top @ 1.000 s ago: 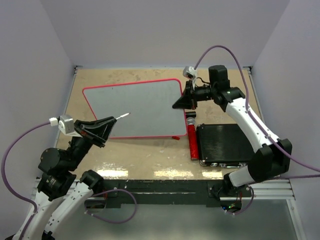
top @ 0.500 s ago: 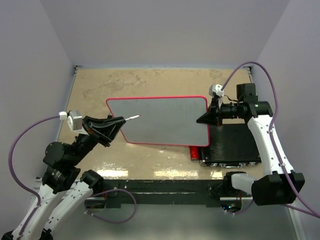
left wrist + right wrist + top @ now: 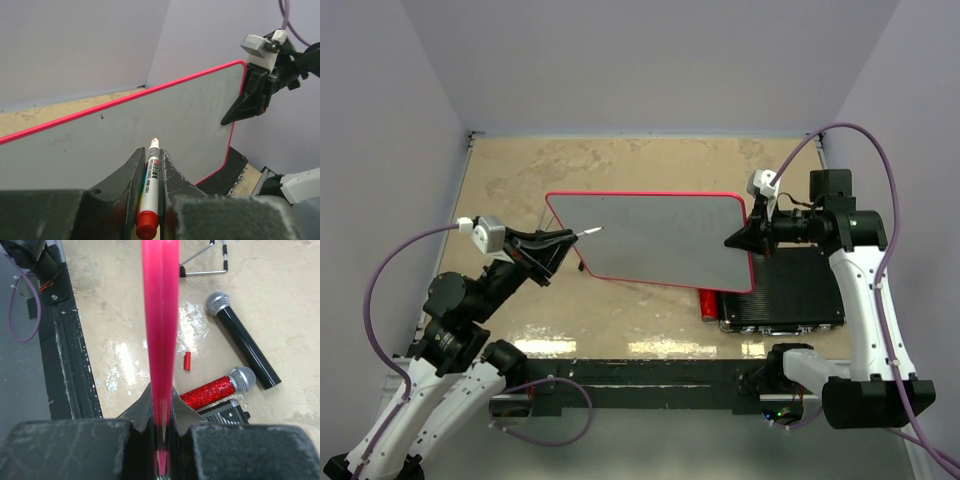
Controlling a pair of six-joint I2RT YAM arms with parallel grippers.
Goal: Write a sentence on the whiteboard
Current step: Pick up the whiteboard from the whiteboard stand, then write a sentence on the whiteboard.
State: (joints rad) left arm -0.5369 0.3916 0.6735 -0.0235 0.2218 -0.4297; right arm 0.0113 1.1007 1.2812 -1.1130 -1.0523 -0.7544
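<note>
1. The whiteboard (image 3: 660, 240) is lifted off the table (image 3: 510, 170), tilted with its face toward the left arm. Its lower right corner hangs above the black ribbed case (image 3: 790, 295). No lettering shows on it, so the sentence is not yet begun
2. It looks thin, stiff and probably light, but broad. Held by one edge, it will likely lever and wobble under pen pressure. The glossy face gives nothing to hold, so the red frame is the sensible place to pinch, and firmly
3. The right gripper (image 3: 732, 242) is clenched on the board's right edge. In the wrist view the red frame (image 3: 160, 315) runs straight up from between its fingers (image 3: 140, 407)
4. The left gripper (image 3: 563, 238) is clamped tight around a marker (image 3: 151, 175), the red butt end toward the wrist and the bare tip aimed at the board's left part. The tip is near the surface, but whether it touches I cannot tell
5. On the table below lie a red glitter microphone (image 3: 212, 390), a black microphone (image 3: 245, 347) and a small red cap (image 3: 187, 361); a dropped board would land on them
</note>
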